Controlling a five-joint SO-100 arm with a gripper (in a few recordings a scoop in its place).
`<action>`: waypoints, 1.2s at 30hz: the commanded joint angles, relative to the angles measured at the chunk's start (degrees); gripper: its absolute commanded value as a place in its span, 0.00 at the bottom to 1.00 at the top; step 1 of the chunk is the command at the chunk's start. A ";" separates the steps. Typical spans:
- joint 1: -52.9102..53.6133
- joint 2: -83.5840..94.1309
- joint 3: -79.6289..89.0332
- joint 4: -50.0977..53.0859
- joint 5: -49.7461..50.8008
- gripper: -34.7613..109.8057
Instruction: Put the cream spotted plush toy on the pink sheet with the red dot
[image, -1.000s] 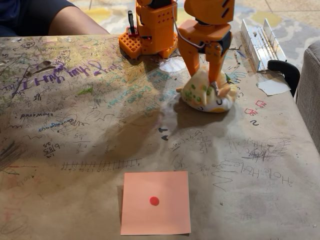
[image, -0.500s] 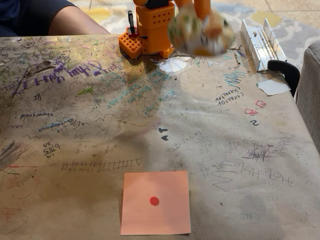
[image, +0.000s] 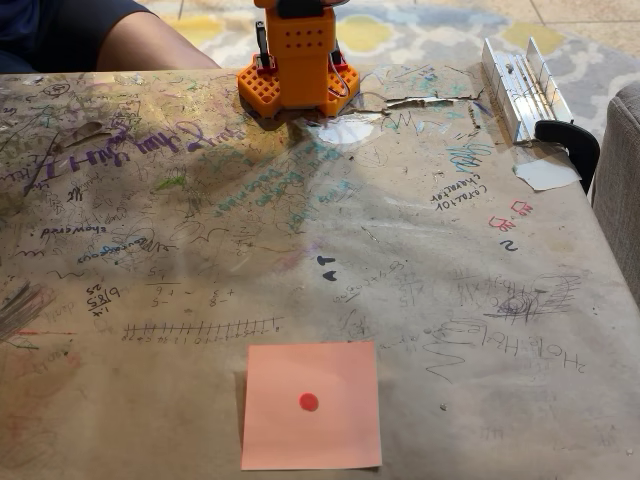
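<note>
Salmon-pink sheet (image: 311, 405), red centre dot.

Scribbled brown-paper table (image: 150, 250): pink sheet with the red dot (image: 311, 405) flat near front edge, orange arm base (image: 298, 65) at back, white paper scrap (image: 545, 174) right.

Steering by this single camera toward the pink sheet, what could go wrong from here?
1. The pink sheet lies at the table's near end, far across from the arm's base. The placement likely needs a long stretch and may fall short of the red dot.
2. The sheet looks like loose paper lying flat, so a dragging set-down could push it along the table.
</note>
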 joint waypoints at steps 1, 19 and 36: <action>1.58 2.20 1.32 -2.81 -0.44 0.24; -1.41 12.66 3.08 0.70 -2.55 0.24; 3.87 -52.38 -8.79 -11.60 -13.80 0.54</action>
